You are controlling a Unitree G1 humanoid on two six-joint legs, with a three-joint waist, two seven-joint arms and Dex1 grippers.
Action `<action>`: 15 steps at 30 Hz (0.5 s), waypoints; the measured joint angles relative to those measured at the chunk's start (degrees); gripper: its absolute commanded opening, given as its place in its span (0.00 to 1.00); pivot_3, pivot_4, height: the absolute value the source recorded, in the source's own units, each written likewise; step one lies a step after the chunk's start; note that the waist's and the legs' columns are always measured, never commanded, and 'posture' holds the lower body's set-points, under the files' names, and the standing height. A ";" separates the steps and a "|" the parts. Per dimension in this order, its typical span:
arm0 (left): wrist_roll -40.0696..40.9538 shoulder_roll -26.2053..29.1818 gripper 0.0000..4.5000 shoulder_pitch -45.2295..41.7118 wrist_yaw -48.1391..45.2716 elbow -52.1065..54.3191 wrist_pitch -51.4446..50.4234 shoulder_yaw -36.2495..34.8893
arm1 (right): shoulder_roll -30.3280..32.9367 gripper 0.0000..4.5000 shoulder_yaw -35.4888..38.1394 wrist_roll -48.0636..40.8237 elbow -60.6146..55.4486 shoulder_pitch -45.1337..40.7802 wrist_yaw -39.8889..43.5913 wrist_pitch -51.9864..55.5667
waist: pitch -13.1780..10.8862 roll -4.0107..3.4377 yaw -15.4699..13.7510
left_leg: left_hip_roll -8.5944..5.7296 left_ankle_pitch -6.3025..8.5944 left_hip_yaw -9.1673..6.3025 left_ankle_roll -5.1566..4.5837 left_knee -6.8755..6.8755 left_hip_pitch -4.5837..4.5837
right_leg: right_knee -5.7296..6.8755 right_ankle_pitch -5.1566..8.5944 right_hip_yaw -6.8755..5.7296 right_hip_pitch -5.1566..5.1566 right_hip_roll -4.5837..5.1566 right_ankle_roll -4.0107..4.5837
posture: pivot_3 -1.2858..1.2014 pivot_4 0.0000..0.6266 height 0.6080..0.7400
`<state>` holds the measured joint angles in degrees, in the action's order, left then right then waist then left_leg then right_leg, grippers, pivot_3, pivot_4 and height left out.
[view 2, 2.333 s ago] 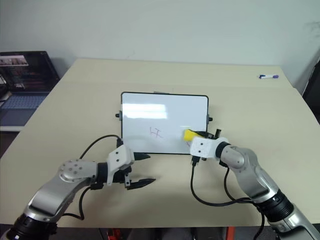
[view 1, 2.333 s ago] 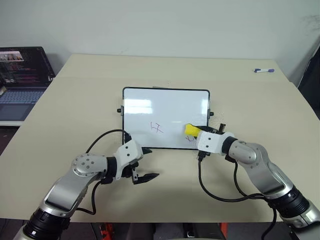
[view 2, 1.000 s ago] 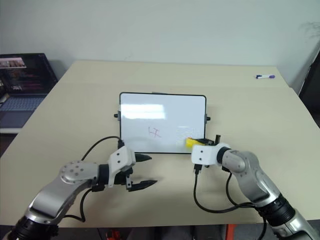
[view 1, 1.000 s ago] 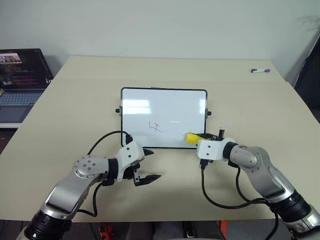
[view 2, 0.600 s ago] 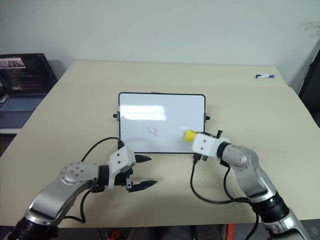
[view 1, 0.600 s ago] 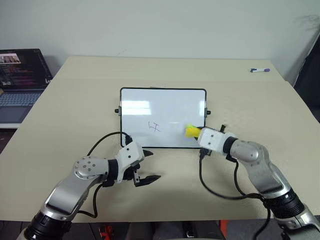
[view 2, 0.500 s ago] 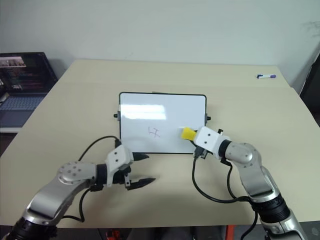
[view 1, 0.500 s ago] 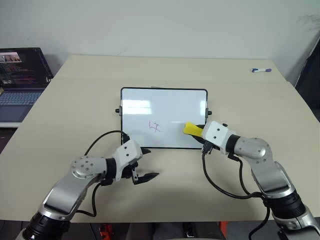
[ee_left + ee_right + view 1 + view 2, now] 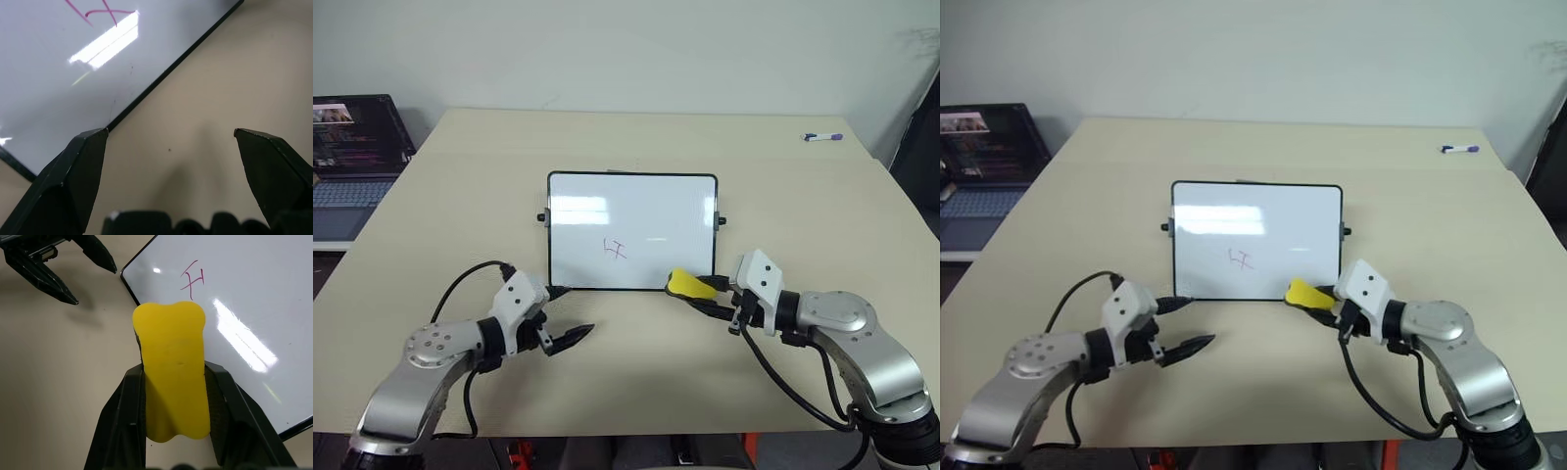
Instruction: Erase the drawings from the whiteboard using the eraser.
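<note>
My right gripper (image 9: pixel 173 382) clamps yellow oblong eraser (image 9: pixel 683 284) at lower right edge of black-framed whiteboard (image 9: pixel 631 229), frame centre. Red scribble (image 9: pixel 618 249) unreadable. My left gripper (image 9: pixel 560 315) gapes wide, lower left.

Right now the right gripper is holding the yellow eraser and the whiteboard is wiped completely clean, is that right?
Not quite. The right gripper does hold the yellow eraser, but the whiteboard isn't clean: a red scribble remains near its middle, as the left eye view shows.
</note>
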<state>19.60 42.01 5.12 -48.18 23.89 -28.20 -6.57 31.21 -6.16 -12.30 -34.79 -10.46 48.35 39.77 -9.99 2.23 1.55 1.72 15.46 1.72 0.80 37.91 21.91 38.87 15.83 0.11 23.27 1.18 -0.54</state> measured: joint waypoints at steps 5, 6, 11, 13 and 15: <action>0.30 -0.05 1.00 1.78 1.32 -0.89 0.23 -2.91 | -0.99 0.28 -2.14 -0.62 1.44 -0.23 -1.58 -0.60 | -0.01 -0.01 -0.02 | -0.01 0.00 0.02 0.00 -0.01 0.02 | -0.03 0.00 0.01 0.00 0.01 0.01 | 0.52 0.24 1.00; 0.30 -0.07 1.00 1.96 1.46 -1.08 0.23 -2.95 | -1.05 0.28 -2.47 -0.69 1.60 -0.29 -1.89 -0.87 | -0.01 -0.01 -0.03 | -0.01 0.00 0.01 0.00 -0.01 0.02 | -0.03 0.00 0.01 0.00 0.01 0.01 | 0.52 0.24 1.00; 0.30 -0.23 1.00 2.16 2.40 -0.99 0.34 -2.95 | -1.96 0.28 -4.12 -0.35 3.89 -1.68 -3.06 -4.33 | 0.00 -0.01 -0.03 | 0.00 0.00 0.01 0.00 -0.01 0.02 | -0.03 -0.01 0.00 0.00 0.01 0.02 | 0.52 0.24 1.00; 0.27 -0.24 1.00 2.35 2.57 -0.93 0.79 -2.94 | -1.90 0.28 -4.34 0.21 5.17 -2.19 -3.52 -6.13 | 0.00 0.00 -0.03 | -0.01 0.00 0.01 0.00 -0.01 0.03 | -0.03 -0.03 0.00 0.00 0.01 0.06 | 0.52 0.24 1.00; 0.19 -0.25 1.00 2.48 2.64 -0.87 1.19 -2.91 | -1.54 0.28 -4.51 0.89 6.37 -2.49 -3.66 -7.43 | 0.00 -0.01 -0.03 | -0.01 0.00 0.02 0.00 -0.01 0.03 | -0.04 -0.04 0.00 0.00 0.01 0.08 | 0.52 0.24 1.00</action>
<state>19.79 41.76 7.59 -45.53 23.02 -27.01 -9.48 29.67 -10.67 -11.41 -28.42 -12.95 44.70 32.34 -9.99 2.23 1.52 1.71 15.47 1.73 0.81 37.90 21.94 38.83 15.79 0.12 23.27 1.19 -0.46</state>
